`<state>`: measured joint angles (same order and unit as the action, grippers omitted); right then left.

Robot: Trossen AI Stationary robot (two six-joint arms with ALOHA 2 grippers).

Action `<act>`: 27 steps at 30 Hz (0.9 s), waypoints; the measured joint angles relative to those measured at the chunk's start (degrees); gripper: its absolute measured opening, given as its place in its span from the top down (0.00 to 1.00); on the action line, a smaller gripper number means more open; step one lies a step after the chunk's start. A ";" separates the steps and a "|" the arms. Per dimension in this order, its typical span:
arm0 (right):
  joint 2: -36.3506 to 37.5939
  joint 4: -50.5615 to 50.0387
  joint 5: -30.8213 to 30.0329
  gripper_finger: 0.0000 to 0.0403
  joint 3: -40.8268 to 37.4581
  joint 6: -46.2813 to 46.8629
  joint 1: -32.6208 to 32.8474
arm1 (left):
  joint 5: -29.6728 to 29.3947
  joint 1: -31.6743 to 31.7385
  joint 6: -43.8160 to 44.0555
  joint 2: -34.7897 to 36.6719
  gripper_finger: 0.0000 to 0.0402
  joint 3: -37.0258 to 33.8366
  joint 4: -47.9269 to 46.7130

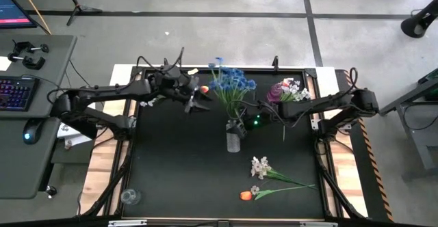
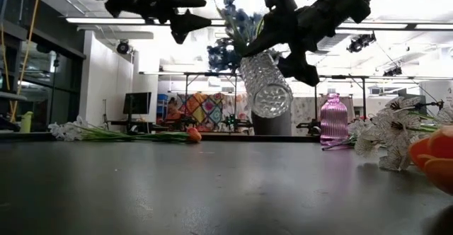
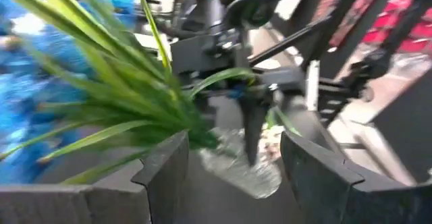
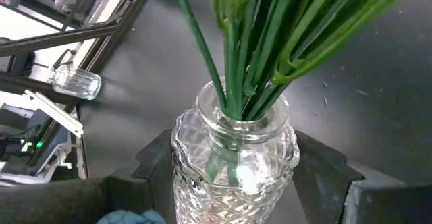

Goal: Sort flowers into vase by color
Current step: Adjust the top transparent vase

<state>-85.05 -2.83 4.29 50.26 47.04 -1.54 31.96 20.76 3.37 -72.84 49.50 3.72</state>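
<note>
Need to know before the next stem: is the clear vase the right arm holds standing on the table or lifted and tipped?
Lifted and tipped: the clear vase hangs above the table in the right gripper.

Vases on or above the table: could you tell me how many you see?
3: a clear vase of blue flowers held by the right gripper, a purple vase at the far right, a small clear one near the front-left corner.

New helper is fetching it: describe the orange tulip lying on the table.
On the black table, look at the near edge on the right arm's side. Two loose stems lie there; the orange tulip is the nearer, a single orange bud, unlike the white spray beside it.
</note>
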 joint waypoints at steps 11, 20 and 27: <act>6.77 -0.89 -16.49 0.48 0.00 -16.70 0.02 | -10.83 -0.01 -3.62 7.18 0.44 0.00 -9.63; -1.12 14.60 -39.69 0.48 0.02 -36.71 -4.23 | -10.35 -1.88 6.65 7.24 0.44 -0.02 -4.56; -13.55 26.73 -39.35 0.48 -0.07 -38.49 -10.62 | -10.05 -4.82 17.03 7.40 0.44 -0.02 8.51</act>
<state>-98.60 23.90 -35.06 50.19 8.56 -12.16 21.91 15.94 20.40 -65.45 49.47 12.23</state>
